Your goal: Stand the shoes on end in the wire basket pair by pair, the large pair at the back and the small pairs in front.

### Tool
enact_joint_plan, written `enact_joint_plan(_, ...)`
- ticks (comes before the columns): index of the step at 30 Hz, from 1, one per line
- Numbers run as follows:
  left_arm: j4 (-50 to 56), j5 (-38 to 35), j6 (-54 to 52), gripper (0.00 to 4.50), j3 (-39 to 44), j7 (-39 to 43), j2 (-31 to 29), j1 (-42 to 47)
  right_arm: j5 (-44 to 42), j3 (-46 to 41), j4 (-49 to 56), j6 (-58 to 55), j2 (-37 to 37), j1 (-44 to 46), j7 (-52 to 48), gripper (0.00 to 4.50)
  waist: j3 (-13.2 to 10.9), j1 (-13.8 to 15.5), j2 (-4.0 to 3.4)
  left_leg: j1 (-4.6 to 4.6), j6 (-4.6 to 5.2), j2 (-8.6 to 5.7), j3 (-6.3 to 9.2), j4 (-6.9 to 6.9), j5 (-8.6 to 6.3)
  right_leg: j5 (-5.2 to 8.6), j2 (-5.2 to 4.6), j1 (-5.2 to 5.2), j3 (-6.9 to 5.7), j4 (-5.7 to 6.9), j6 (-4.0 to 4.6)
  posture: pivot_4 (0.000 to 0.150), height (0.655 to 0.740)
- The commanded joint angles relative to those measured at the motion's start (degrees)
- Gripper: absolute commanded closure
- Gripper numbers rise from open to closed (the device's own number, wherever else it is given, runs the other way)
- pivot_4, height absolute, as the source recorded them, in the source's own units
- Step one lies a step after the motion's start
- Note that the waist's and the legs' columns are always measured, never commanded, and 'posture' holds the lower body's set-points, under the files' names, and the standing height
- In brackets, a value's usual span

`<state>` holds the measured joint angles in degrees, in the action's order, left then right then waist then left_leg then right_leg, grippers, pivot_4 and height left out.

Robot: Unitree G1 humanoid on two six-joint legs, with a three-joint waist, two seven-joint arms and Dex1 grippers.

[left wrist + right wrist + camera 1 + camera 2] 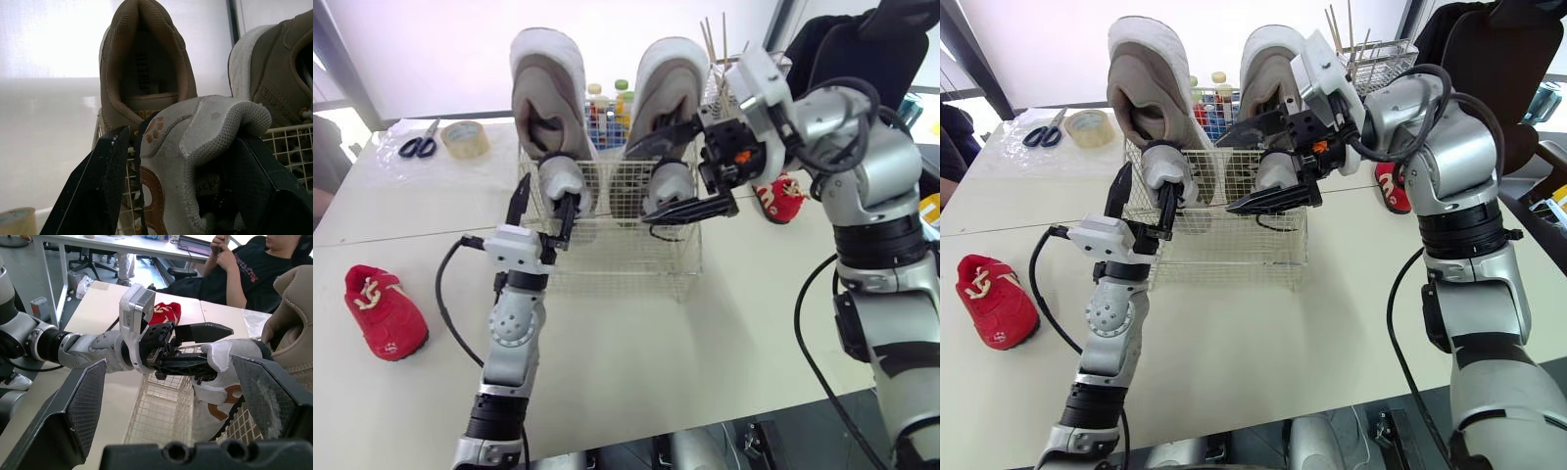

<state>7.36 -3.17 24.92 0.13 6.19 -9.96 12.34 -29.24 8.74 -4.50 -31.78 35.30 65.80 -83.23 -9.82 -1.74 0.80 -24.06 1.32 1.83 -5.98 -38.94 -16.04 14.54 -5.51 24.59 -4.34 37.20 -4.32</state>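
Head views: a white wire basket (626, 264) stands mid-tabletop. Two large beige shoes (548, 93) stand on end along its back. The left gripper (546, 196), part open, has one finger inside a small grey-and-white shoe (560, 176) upright at the basket's front left. The right gripper (638, 184), jaws wide, straddles a second small grey shoe (668, 186) at the front right.

A small red shoe (384, 311) lies by the tabletop's left edge, and another red shoe (781, 199) lies behind the right arm. Blue-handled scissors (419, 145) and a tape roll (465, 139) sit at the far left corner. Coloured bottles (607, 113) crowd behind the basket.

Left wrist view: black fingers (98, 186) flank the small shoe's heel.

Right wrist view: a seated person (244, 269) is beyond the tabletop.
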Motion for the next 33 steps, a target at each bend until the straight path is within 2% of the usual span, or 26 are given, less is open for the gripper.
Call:
enact_joint_plan(1,3.28,-0.47,-0.59,1.53,2.97,1.49,-2.58,1.00,0.38,-0.48,-0.10,1.33,-0.52,1.96,-0.33,0.00,-0.01,0.24,-0.02,0.00,0.00,0.00,0.00,-0.01,0.00,0.00,-0.02,0.00,-0.02,0.01,0.00,0.150,0.7400)
enact_joint_plan(10,13.31,-8.64,-23.84,1.53,1.66,8.85,-7.76,2.78,1.07,-0.53,-1.47,2.56,-1.75,2.65,-1.09,0.00,-0.02,0.98,-0.02,-0.17,0.00,-0.06,0.10,-0.16,0.00,-0.03,-0.11,-0.03,-0.24,-0.05,0.04,0.150,0.7400)
enact_joint_plan(20,27.54,-23.35,-41.89,1.53,9.90,12.92,-14.73,-3.32,0.99,-1.02,-1.04,2.67,-1.62,1.96,-0.94,0.00,-0.07,0.92,-0.07,-0.18,-0.03,-0.03,0.17,-0.13,0.02,-0.03,-0.11,-0.03,-0.28,-0.04,0.04,0.150,0.7400)
enact_joint_plan(27,33.05,-39.31,-54.75,1.53,19.87,16.26,-23.31,-7.87,0.74,-1.44,-0.75,2.63,-1.37,1.26,-0.67,0.00,-0.10,0.78,-0.12,-0.18,-0.04,-0.04,0.20,-0.12,0.02,-0.02,-0.12,-0.03,-0.28,-0.06,0.06,0.150,0.7400)
enact_joint_plan(30,33.71,-48.17,-59.54,1.53,25.67,17.07,-27.41,-9.66,0.73,-1.94,-0.56,2.41,-0.47,0.77,-0.53,0.00,-0.12,0.72,-0.13,-0.18,-0.07,-0.03,0.21,-0.12,0.03,-0.01,-0.12,-0.03,-0.28,-0.06,0.07,0.150,0.7400)
enact_joint_plan(33,33.20,-60.32,-64.49,1.53,33.49,19.68,-33.09,-12.55,0.32,-3.70,-0.34,1.25,1.74,0.07,0.15,0.00,-0.17,0.77,-0.09,-0.19,-0.10,-0.03,0.25,-0.12,0.03,0.04,-0.13,-0.02,-0.30,-0.08,0.16,0.150,0.7400)
